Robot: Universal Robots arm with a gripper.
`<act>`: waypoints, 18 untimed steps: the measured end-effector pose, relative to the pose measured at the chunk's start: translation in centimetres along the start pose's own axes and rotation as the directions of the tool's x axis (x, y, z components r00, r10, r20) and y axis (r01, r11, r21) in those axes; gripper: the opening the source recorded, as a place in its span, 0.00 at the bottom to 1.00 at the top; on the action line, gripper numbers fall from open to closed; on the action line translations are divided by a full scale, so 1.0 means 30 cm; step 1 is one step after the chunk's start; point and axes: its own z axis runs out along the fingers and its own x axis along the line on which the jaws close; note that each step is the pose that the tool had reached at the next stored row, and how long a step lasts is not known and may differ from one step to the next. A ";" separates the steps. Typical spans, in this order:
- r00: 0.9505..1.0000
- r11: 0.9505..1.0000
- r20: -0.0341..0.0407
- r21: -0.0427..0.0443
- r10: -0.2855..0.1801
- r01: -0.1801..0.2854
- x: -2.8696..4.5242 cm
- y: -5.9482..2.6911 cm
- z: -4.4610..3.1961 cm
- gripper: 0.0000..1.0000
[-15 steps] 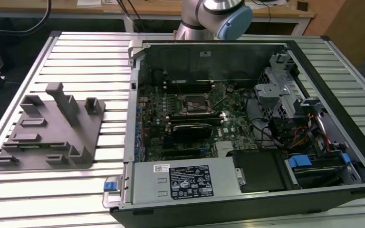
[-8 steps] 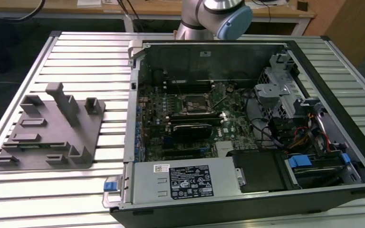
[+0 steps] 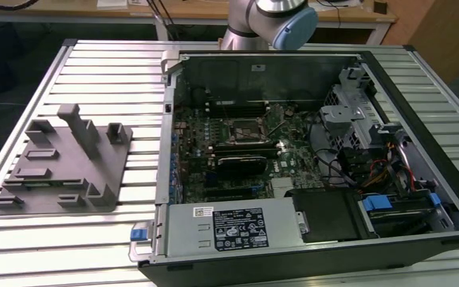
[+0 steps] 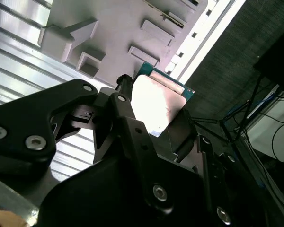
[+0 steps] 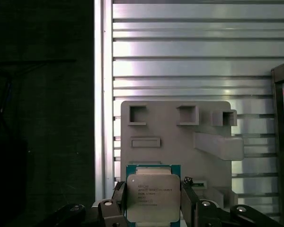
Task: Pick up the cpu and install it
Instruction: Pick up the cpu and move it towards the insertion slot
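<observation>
Black finger links of my gripper [image 4: 154,118] crowd the foreground in both wrist views, and between them I have the cpu [image 4: 157,100] clamped by two opposite edges. One of my fingers [image 4: 128,123] presses one side of the chip and its mate presses the other, so my grip is closed on it. In the first wrist view the cpu [image 5: 153,197] turns its shiny silver top toward the camera, with a thin green edge showing around the metal and my fingers [image 5: 188,196] flanking it. It hangs in the air, clear of everything under it. Beyond the chip lies the grey fixture [image 5: 170,127], a flat matte plate with raised rectangular blocks, square pockets and one long bar. It rests on the slatted metal table [image 5: 180,47]. In the second wrist view the same grey fixture [image 4: 113,28] sits just past the chip's far edge. In the exterior view the fixture [image 3: 62,161] lies on the table [image 3: 54,239] at the exterior view's left, beside the open computer case [image 3: 421,89]. Inside the case the motherboard carries a dark square socket [image 3: 244,131] with a metal rim. My arm [image 3: 277,21] rises behind the case's far wall.
</observation>
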 end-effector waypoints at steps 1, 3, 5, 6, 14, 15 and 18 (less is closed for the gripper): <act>1.000 1.000 0.000 0.000 0.000 0.000 0.000 0.000 -0.008 0.54; 1.000 1.000 0.000 0.000 0.000 0.000 -0.001 0.001 -0.022 0.54; 1.000 1.000 0.000 0.000 0.000 0.000 -0.001 0.002 -0.033 0.54; 1.000 1.000 0.000 0.000 0.000 0.000 -0.001 0.002 -0.037 0.54; 1.000 1.000 0.000 0.000 0.000 0.000 -0.008 0.002 -0.039 0.54; 1.000 1.000 0.000 0.000 0.000 0.000 -0.013 0.002 -0.039 0.54; 1.000 1.000 0.000 0.000 0.000 0.000 -0.034 0.003 -0.038 0.54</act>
